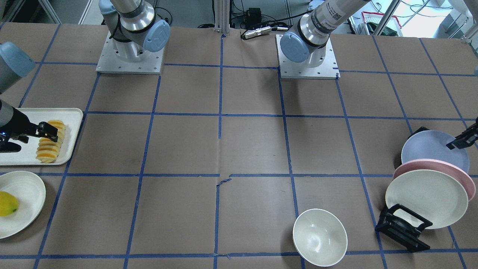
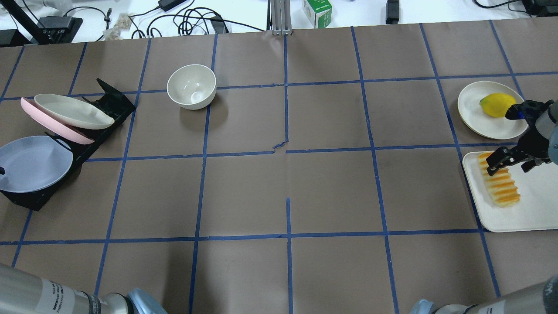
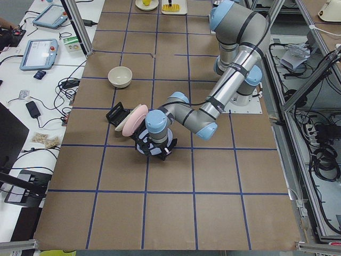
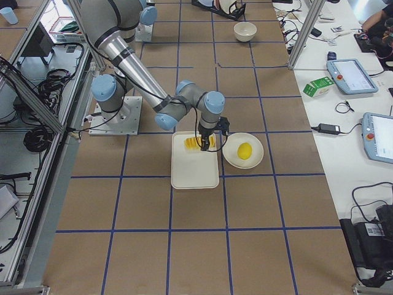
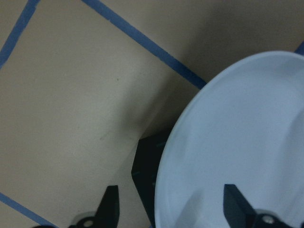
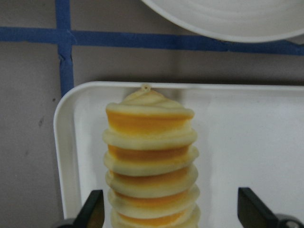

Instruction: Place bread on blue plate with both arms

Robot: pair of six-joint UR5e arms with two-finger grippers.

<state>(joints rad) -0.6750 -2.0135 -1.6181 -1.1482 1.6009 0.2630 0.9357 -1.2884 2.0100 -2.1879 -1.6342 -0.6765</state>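
- The bread (image 6: 151, 161) is a long ridged toy loaf: yellow-orange slices with pale cream edges, tapering to a small nub at one end.
- It lies flat on a cream-white rectangular plastic tray (image 2: 523, 213), along the tray's side nearest the table's middle, with its nub end close to the tray's rim.
- The right gripper (image 6: 171, 211) is spread wide, with one finger on either side of the loaf. The loaf sits much nearer one finger than the other, and I cannot tell whether that finger touches it.
- Just past the tray's nub end is a round cream plate (image 1: 26, 190) carrying a smooth yellow lemon-like fruit (image 1: 7, 203).
- Well apart, at the table's other end, the round pale lavender-blue plastic plate (image 1: 429, 149) leans tilted in a black plate rack (image 1: 403, 226).
- The left gripper (image 5: 173, 211) is also parted, holding nothing. It straddles the blue plate's rim, one finger over the plate's face and one outside it.
- In the same rack, a pink plate (image 1: 465, 179) and a cream-white plate (image 1: 425, 198) lean right beside the blue one.
- A white round bowl (image 1: 320, 237) stands alone near the rack, on brown paper marked with a blue tape grid (image 1: 220, 145).
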